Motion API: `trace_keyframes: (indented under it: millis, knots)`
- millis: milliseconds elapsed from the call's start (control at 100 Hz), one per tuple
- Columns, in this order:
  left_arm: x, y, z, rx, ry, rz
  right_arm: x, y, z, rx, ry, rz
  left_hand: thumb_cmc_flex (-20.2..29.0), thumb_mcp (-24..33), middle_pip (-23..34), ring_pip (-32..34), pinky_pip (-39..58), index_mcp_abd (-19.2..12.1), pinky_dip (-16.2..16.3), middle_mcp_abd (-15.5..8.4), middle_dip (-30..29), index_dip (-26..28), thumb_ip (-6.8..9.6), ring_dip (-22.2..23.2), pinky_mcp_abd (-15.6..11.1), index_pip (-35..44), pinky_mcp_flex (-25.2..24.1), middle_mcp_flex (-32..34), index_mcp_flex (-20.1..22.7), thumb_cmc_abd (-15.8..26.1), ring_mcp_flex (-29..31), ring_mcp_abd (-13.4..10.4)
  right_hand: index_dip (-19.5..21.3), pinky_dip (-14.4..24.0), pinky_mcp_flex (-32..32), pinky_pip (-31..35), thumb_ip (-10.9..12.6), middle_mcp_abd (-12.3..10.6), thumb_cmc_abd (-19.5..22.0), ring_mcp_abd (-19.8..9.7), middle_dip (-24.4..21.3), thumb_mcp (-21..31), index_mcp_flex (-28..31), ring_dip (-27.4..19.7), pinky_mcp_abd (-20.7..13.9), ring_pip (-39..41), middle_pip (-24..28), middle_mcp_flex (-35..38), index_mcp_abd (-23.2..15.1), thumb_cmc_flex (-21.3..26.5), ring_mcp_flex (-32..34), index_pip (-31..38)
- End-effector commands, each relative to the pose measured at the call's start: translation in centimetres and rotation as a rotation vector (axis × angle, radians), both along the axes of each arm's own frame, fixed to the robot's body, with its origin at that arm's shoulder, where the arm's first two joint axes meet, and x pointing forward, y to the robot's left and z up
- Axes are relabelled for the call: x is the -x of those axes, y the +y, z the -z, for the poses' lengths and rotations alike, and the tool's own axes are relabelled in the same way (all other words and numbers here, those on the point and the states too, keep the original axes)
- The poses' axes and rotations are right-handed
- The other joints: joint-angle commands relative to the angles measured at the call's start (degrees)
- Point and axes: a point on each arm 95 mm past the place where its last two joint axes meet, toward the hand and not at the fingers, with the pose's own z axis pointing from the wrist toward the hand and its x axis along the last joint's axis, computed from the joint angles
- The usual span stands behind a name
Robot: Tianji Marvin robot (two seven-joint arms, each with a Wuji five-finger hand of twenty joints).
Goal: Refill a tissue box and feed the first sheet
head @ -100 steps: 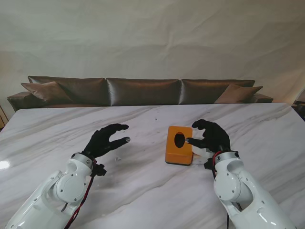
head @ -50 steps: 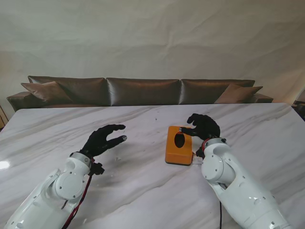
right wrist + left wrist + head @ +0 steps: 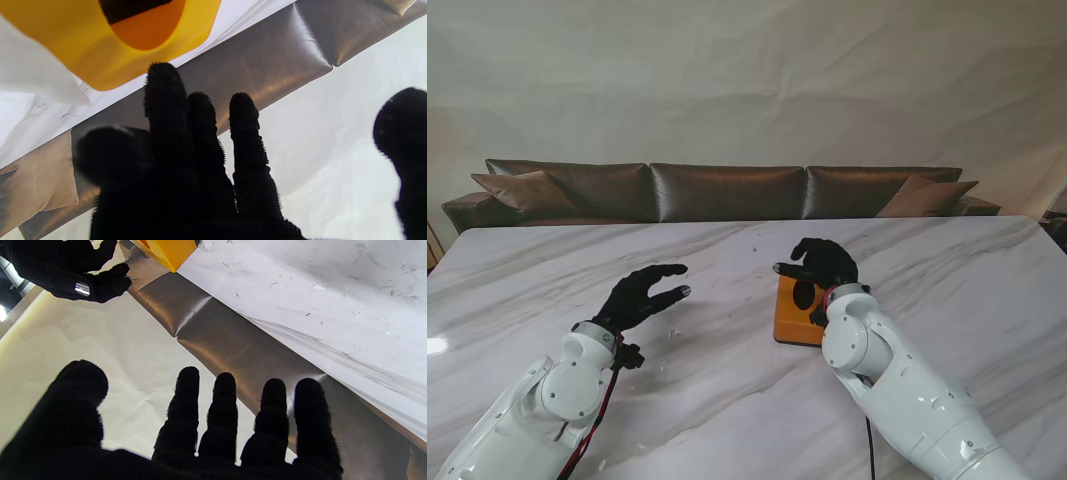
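Stretching across the room, the marble worktop (image 3: 727, 400) carried almost nothing but the orange tissue box (image 3: 795, 322), which sat a little right of centre, well short of the brown sofa (image 3: 727, 190) behind the far edge. The box stood with its oval opening facing up, dark inside, and no sheet showed through it. In the right wrist view something white and soft lay just beside the box (image 3: 110, 63), possibly tissue, though I could not tell for sure.

The right hand (image 3: 823, 262) hung over the far end of the box, fingers spread and curled loosely, gripping nothing; whether the fingertips actually touched the box top I could not make out. The left hand (image 3: 645, 293) hovered well apart on the left, fingers (image 3: 224, 396) fanned wide and empty, offering the box no support.

That looked like the weak point. The box seemed light and stood free on smooth stone, so a one-handed push or a finger hooked into the opening might well have slid or tipped it rather than opened it. With the forearm covering the near right side, the stand's view of any tissue there was poor, and a blind grab could have crumpled or missed the sheet.
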Motion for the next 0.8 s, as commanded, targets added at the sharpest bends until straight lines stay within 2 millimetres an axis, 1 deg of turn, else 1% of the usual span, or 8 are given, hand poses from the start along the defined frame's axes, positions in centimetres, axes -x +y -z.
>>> trace_keyframes:
  millis: [0,50,80,240,380,790]
  knots:
    - [0.1,-0.1,0.4,0.006,0.014,0.006,-0.1,0.7,0.6,-0.013,0.025,-0.016,-0.8,0.4,1.1,0.6,-25.0,0.6,1.0,0.3,0.6,1.0,2.35,0.7,1.5,0.7,0.2,0.6,1.0,2.1,1.7,0.2,-0.5,-2.7,-0.4,-1.9,1.2,1.1,1.2,9.9,-0.6,-0.9,-0.1,-1.0,-5.3,1.0,0.8,-0.6,1.2,0.1,-0.4,0.0]
    - [0.1,-0.1,0.5,0.007,0.017,0.006,-0.1,0.9,0.9,-0.02,0.035,-0.016,-0.8,0.5,1.2,0.6,-24.9,0.6,1.0,0.2,0.6,1.1,2.36,0.7,1.5,0.7,0.2,0.7,1.0,2.1,1.7,0.2,-0.6,-4.7,-1.1,-4.4,1.1,1.3,0.9,10.5,-0.6,-0.6,0.0,-0.9,-3.0,1.0,0.9,-0.6,1.5,0.1,-0.7,-0.1]
    - [0.1,-0.1,0.5,0.007,0.018,0.007,-0.1,1.0,1.1,-0.023,0.04,-0.015,-0.9,0.6,1.2,0.6,-24.9,0.6,1.0,0.3,0.6,1.1,2.36,0.7,1.5,0.7,0.3,0.6,1.0,2.1,1.7,0.2,-0.6,-5.7,-1.4,-5.2,1.1,1.4,0.8,10.7,-0.6,-0.5,0.0,-0.8,-2.3,1.0,0.9,-0.7,1.6,0.0,-1.0,-0.1]
    - [0.1,0.1,0.6,0.008,0.022,0.005,-0.1,1.4,1.9,-0.039,0.067,-0.016,-0.9,0.7,1.2,0.6,-24.8,0.6,1.1,0.2,0.7,1.1,2.37,0.8,1.6,0.8,0.3,0.6,1.0,2.1,1.7,0.3,-0.7,-7.7,-2.1,-6.7,1.0,1.8,1.0,11.8,-0.6,-0.6,-0.3,-0.7,-0.5,1.0,0.9,-1.4,2.0,0.1,-1.8,-0.4]
    - [0.2,0.1,0.6,0.013,0.023,0.002,0.1,1.9,2.4,-0.045,0.084,-0.026,-0.9,1.0,1.2,0.6,-24.8,0.6,1.1,0.3,0.7,1.2,2.4,0.8,1.5,0.9,0.2,0.6,1.1,2.2,1.6,0.2,-0.8,-8.5,-2.1,-6.6,1.1,1.7,1.5,12.4,-0.5,-0.8,-0.7,-0.5,-0.1,1.2,1.0,-1.7,1.9,0.0,-2.0,-0.5]
    - [0.6,0.4,0.7,0.018,0.021,-0.009,0.5,4.1,3.5,-0.083,0.139,-0.133,-1.1,1.3,1.2,0.6,-24.8,0.6,1.3,0.3,0.7,1.2,2.38,0.8,1.5,0.9,0.2,0.4,1.1,2.2,1.6,0.2,-0.7,-10.0,-2.6,-7.3,1.4,1.4,2.5,12.4,-0.5,-1.8,-1.2,-0.5,0.4,0.8,1.1,-1.9,1.5,0.6,-2.9,-0.4]
